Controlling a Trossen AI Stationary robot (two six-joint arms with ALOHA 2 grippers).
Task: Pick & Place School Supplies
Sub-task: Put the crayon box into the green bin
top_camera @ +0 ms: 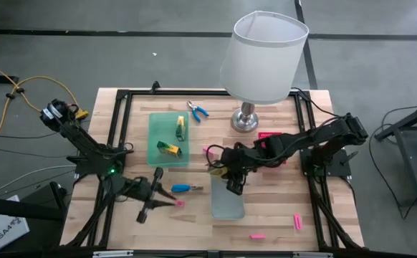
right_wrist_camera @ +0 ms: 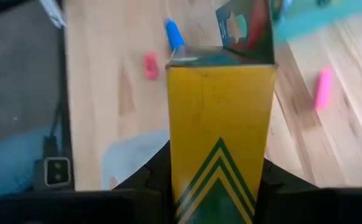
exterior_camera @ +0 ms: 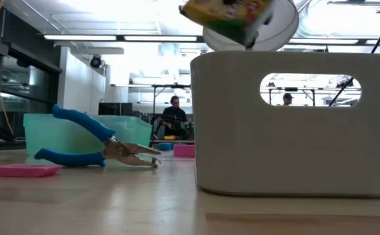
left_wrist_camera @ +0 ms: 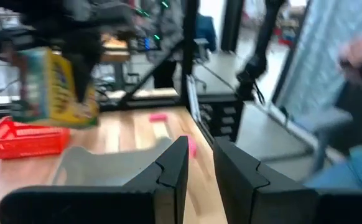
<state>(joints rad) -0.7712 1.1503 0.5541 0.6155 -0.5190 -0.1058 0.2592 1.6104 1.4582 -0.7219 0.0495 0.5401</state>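
over the grey tray at the table's near centre, the right gripper hangs with its jaws clamped on a yellow-and-green crayon box. in the low view the crayon box sits just above the tray's rim, but it is still being carried along. its long axis runs out from the jaws, flap end farthest from them. its printing is too blurred to read, though the chevrons suggest a crayon brand.

left of the tray the left gripper moves, fingers slightly apart on nothing, near the blue-handled screwdriver.

farther back, more yellow-and-green boxes lie in the green tray, blue-handled pliers beyond.
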